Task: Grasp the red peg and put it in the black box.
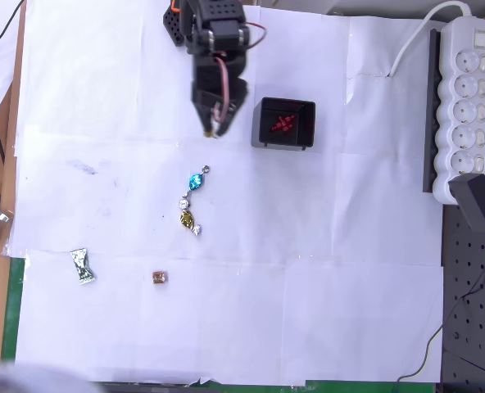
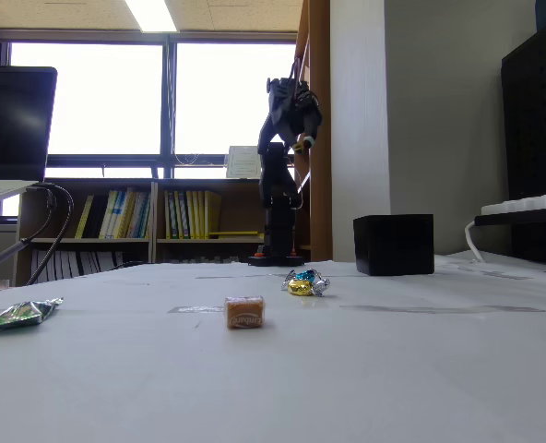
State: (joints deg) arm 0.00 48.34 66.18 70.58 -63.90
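Overhead view: red pegs (image 1: 283, 124) lie crossed in the black box (image 1: 264, 123) near the desk's far edge, axes mixed. The pincer (image 1: 213, 129), just left of the box, points down; its grip cannot be told.

Power strip (image 1: 465, 98) cut off (right edge), fixed view.

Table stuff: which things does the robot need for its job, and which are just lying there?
For the job:
- black box
- red pegs, already lying inside the box
- gripper, raised beside the box

Just lying about:
- blue candy
- gold candy
- green wrapped candy
- brown square sweet
- white power strip
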